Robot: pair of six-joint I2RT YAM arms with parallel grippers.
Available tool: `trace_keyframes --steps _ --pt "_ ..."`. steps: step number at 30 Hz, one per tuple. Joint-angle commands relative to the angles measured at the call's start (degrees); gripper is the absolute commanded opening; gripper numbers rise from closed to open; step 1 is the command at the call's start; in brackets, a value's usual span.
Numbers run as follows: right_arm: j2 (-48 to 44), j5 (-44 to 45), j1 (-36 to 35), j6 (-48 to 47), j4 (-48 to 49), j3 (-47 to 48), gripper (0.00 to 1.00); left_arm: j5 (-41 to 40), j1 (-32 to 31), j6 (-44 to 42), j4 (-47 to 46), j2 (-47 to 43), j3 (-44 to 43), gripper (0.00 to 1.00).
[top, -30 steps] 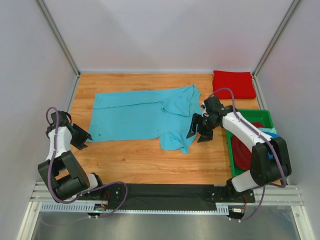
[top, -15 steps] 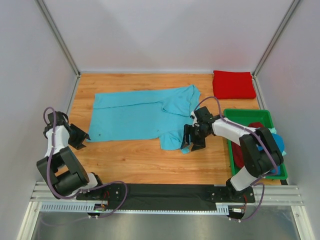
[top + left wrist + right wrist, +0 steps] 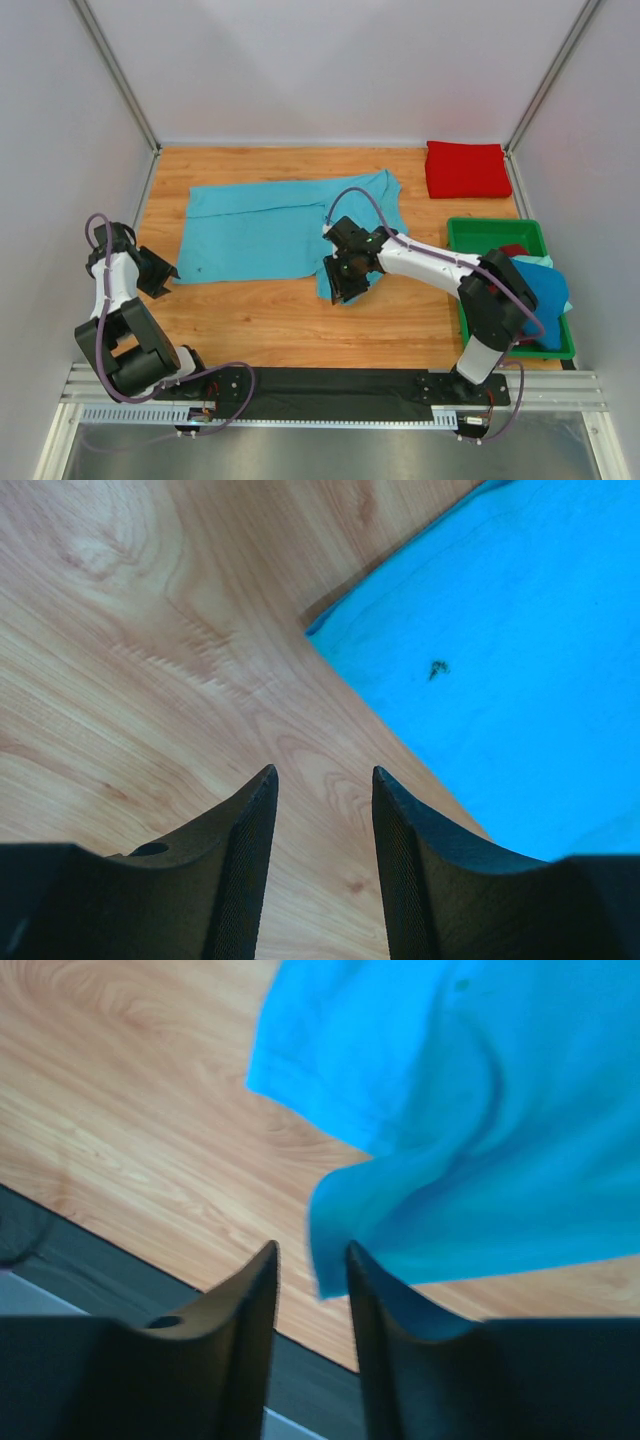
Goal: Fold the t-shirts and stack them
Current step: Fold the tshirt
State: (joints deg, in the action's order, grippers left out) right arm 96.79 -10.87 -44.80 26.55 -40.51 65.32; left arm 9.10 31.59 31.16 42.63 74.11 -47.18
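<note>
A light turquoise t-shirt (image 3: pixel 270 228) lies spread on the wooden table, its right part bunched. My right gripper (image 3: pixel 345 283) is over the shirt's lower right corner. In the right wrist view my right gripper (image 3: pixel 312 1248) is open with a narrow gap, and a hanging edge of the turquoise shirt (image 3: pixel 400 1190) sits just past the fingertips, touching the right finger. My left gripper (image 3: pixel 163 272) is open over bare wood just left of the shirt's lower left corner (image 3: pixel 500 660). A bright red folded shirt (image 3: pixel 467 168) lies at the back right.
A green plastic tray (image 3: pixel 495 224) stands at the right, holding a deeper blue shirt (image 3: pixel 548 290) and a dark red one (image 3: pixel 513 250). White walls and metal posts enclose the table. A black strip (image 3: pixel 60 1250) runs along the near edge.
My right gripper has swung left from beside the tray, across the shirt's lower right part, to its lower corner. The bunched cloth there shifted left. My left gripper barely moved.
</note>
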Motion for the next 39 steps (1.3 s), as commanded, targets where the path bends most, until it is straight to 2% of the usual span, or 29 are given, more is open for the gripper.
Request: trace_keyframes --steps 1,2,4,6,9,10,11,13,14,16,23,26,28,39 --pt "2.6 1.7 -2.7 0.0 -7.6 4.3 0.44 0.7 0.5 -0.3 0.0 -0.3 -2.0 0.5" --pt "1.9 0.2 -2.1 0.3 -7.4 4.0 0.54 0.8 0.6 -0.3 -0.2 -0.1 -1.9 0.5" --pt "-3.0 -2.4 1.9 2.4 -5.0 1.0 0.61 1.2 0.5 -0.2 -0.2 0.0 -1.9 0.5" --pt "-8.2 -7.7 5.1 6.0 -2.7 -2.5 0.63 1.3 0.6 -0.3 -0.2 0.1 -1.7 0.5" --pt "-11.4 -4.8 7.6 9.7 -2.2 -3.6 0.64 1.3 0.5 -0.3 -0.5 -0.1 -1.3 0.5" --pt "-12.0 -3.3 7.9 11.1 -2.4 -4.4 0.62 1.5 0.5 -0.2 -1.0 -0.2 -1.0 0.49" --pt "-12.0 -0.6 8.1 12.8 -2.5 -5.0 0.54 1.6 0.6 -0.1 -1.1 -0.2 -0.8 0.48" --pt "-11.0 -1.0 9.7 20.5 -0.1 -8.6 0.4 1.7 0.5 0.2 -1.6 -0.3 -0.5 0.47" --pt "-10.6 -2.5 10.1 22.7 1.5 -9.9 0.29 1.9 0.6 0.2 -1.8 -0.1 -0.5 0.45" --pt "-8.7 -2.6 9.8 28.5 3.5 -10.8 0.24 2.3 0.6 0.3 -1.9 0.3 -0.6 0.41" --pt "-4.3 10.6 7.7 34.4 -6.0 -4.6 0.39 1.9 0.6 0.1 -1.9 -0.3 -0.2 0.4" --pt "-0.8 13.8 6.7 35.5 -9.0 -1.3 0.48 1.5 0.5 0.5 -2.4 -0.5 0.3 0.4" --pt "1.1 13.8 6.2 36.0 -10.0 0.1 0.51 1.9 0.5 0.8 -2.6 -0.3 0.4 0.4" --pt "5.3 16.4 5.4 40.4 -10.3 0.8 0.47 1.6 0.5 1.5 -2.9 -0.1 -1.2 0.41"
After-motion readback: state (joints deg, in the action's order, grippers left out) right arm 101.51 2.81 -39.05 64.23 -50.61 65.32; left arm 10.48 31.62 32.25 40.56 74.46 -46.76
